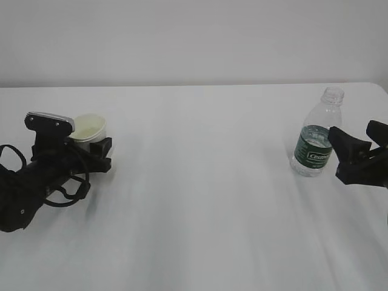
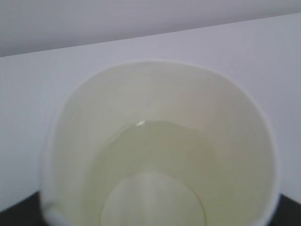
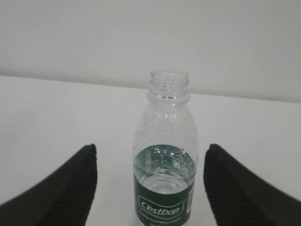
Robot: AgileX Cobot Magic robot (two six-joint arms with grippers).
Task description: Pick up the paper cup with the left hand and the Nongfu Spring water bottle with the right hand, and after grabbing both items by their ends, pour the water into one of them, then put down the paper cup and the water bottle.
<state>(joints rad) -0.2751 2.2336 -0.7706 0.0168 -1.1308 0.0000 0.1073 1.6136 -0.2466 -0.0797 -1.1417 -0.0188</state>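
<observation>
The paper cup [image 1: 89, 128] stands upright on the white table at the left, with my left gripper [image 1: 104, 154] lying low around it. In the left wrist view the paper cup [image 2: 160, 141] fills the frame and a shallow pool of water [image 2: 155, 150] lies in it. Only dark corners of the fingers [image 2: 16, 212] show there, so the grip is unclear. The uncapped Cestbon water bottle [image 1: 315, 142] stands upright at the right, partly filled. My right gripper [image 1: 357, 154] is just right of it, open. The bottle [image 3: 164, 188] stands ahead of the right gripper [image 3: 151, 148], with a gap to each finger.
The white table [image 1: 200, 200] runs back to a pale wall, its far edge [image 1: 182, 85] straight across the view. The right corner of the table [image 1: 381, 88] lies just behind the bottle. Loose black cables [image 1: 66, 191] hang by the left arm.
</observation>
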